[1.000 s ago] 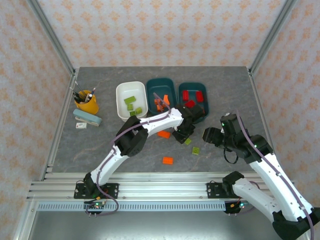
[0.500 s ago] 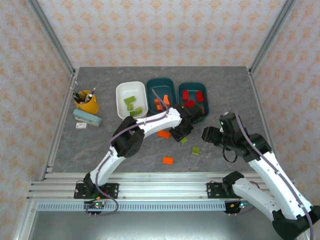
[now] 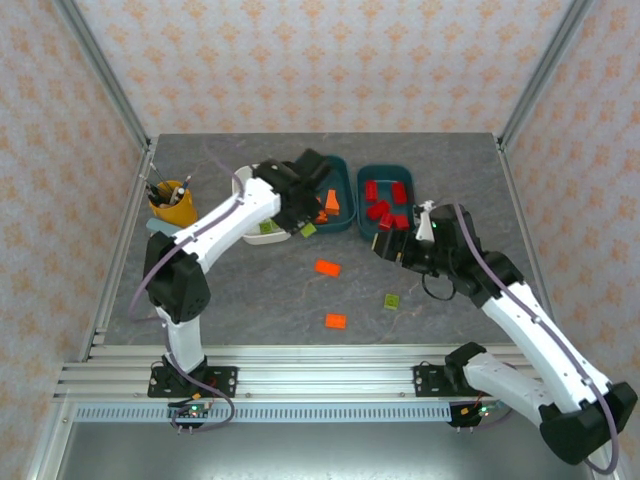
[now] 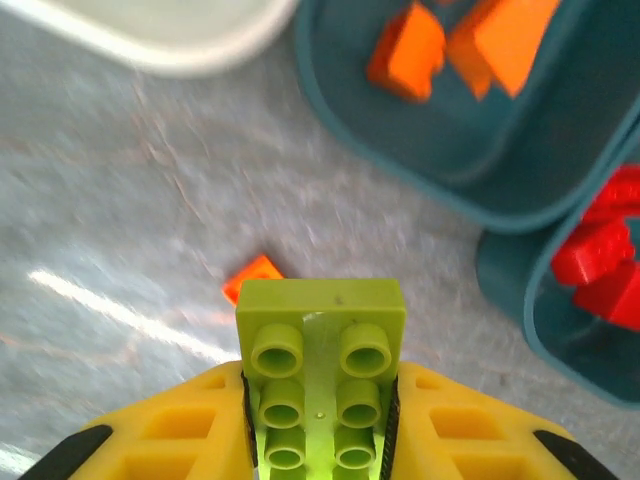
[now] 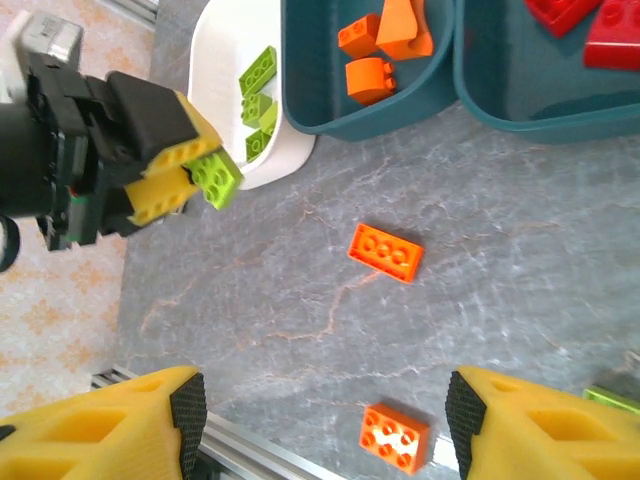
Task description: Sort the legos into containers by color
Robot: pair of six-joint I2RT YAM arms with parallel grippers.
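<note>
The left end effector [image 4: 320, 425] pinches a green lego [image 4: 322, 330] between its yellow fingers, and the lego pokes out past the tips. It hangs over the table [image 3: 230, 290], near the front corner of the white tub [image 5: 225, 40], between that tub and the middle tub [image 5: 310, 80].

The white tub has green legos [image 5: 257, 72] in it. The middle tub is teal and has orange legos [image 5: 385, 45] in it. The right tub [image 3: 413, 195] is teal too, with red legos [image 3: 380, 210] inside.

The right end effector [image 5: 322, 410] has its fingers spread apart with nothing between them. It hangs over the table by the front of the right tub.

Three legos lie loose on the table, well apart: an orange brick [image 3: 327, 268], a second orange brick [image 3: 335, 321] and a green brick [image 3: 392, 300].
</note>
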